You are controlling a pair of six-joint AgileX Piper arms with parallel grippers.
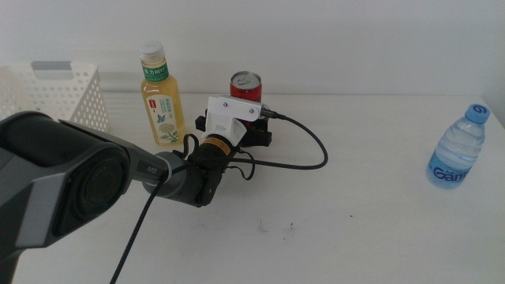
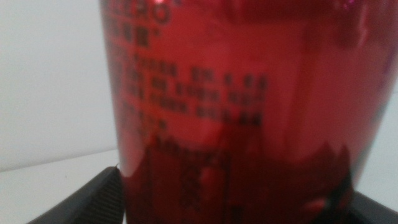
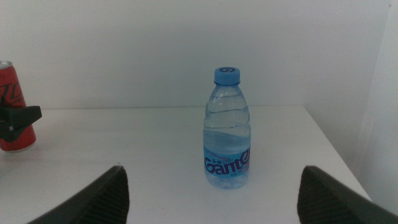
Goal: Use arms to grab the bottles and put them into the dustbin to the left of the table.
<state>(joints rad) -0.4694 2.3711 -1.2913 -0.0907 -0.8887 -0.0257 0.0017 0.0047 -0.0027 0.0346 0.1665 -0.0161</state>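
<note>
My left gripper (image 1: 237, 126) reaches in from the left to the slim red can (image 1: 245, 85), which stands upright at the back middle of the table (image 1: 355, 229). In the left wrist view the can (image 2: 242, 93) fills the picture and sits between the spread jaws of the left gripper (image 2: 236, 186), one on each side. The yellow tea bottle (image 1: 161, 95) stands just left of the can. The water bottle (image 1: 459, 150) stands at the far right. In the right wrist view my right gripper (image 3: 214, 173) is open and faces the water bottle (image 3: 227, 127) from a distance. The dustbin (image 1: 55, 91) is at the back left.
A black cable (image 1: 304, 154) loops over the table to the right of the left gripper. The left arm's large dark body (image 1: 71, 181) fills the picture's lower left. The red can (image 3: 11, 106) and a dark jaw of the left gripper also show in the right wrist view. The right arm is out of the middle view.
</note>
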